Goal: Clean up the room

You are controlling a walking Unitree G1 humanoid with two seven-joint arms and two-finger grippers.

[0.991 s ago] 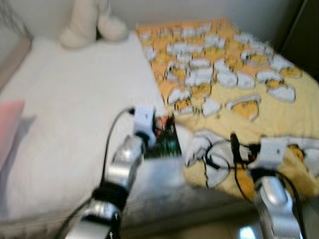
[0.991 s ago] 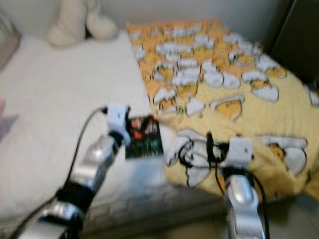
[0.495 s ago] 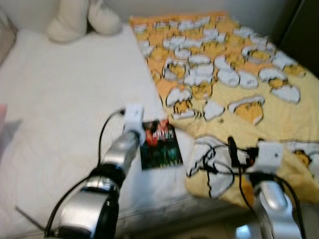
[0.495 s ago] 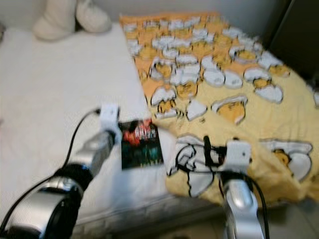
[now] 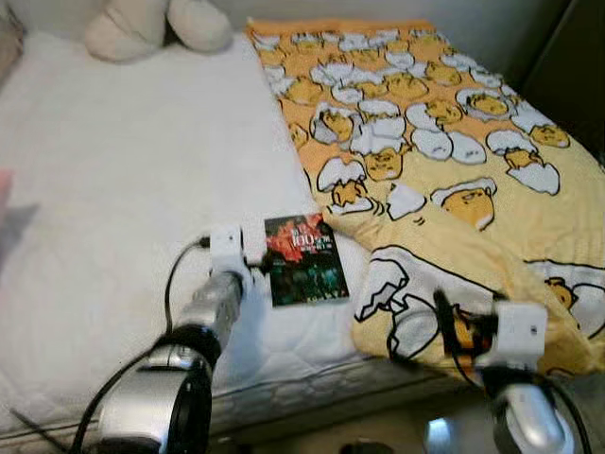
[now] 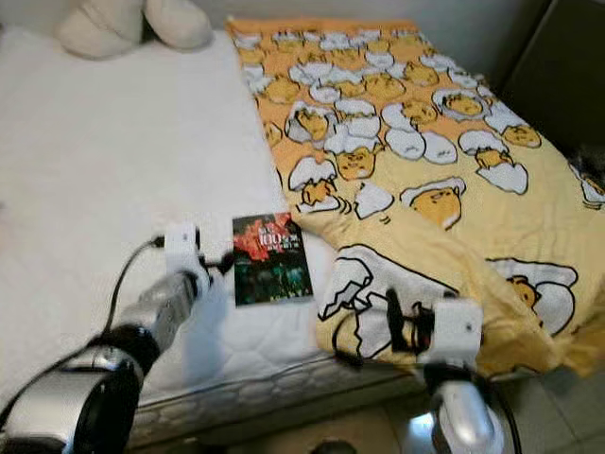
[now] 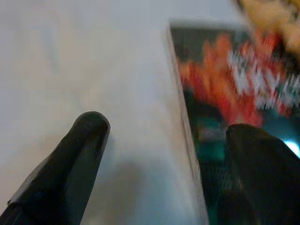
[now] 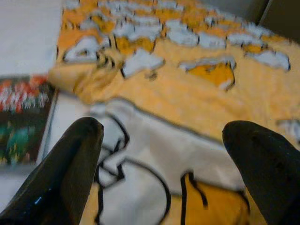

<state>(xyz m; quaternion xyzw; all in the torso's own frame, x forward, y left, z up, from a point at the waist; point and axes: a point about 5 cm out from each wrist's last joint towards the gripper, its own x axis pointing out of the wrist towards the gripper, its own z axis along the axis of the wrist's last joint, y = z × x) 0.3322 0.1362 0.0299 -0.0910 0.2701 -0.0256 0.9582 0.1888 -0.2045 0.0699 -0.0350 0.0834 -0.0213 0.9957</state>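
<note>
A dark book (image 5: 304,260) with a red and green cover lies flat on the white bed sheet (image 5: 113,170), close to the mattress front edge. My left gripper (image 5: 257,261) is open and low at the book's left edge. In the left wrist view one finger (image 7: 84,140) is over the sheet and the other finger (image 7: 255,159) is over the book cover (image 7: 225,89). My right gripper (image 5: 444,317) is open above the folded corner of the yellow egg-print blanket (image 5: 444,142). The right wrist view shows that blanket (image 8: 197,108) between the fingers and the book (image 8: 23,117) off to one side.
A cream plush toy (image 5: 151,24) rests at the head of the bed. A pink thing (image 5: 4,189) peeks in at the left border. Dark furniture (image 5: 577,66) stands beyond the blanket at the right. Floor (image 6: 378,440) runs below the mattress edge.
The view has shifted and sharpened. The left gripper has come down to the book's left edge. The right arm sits lower, near the mattress front edge.
</note>
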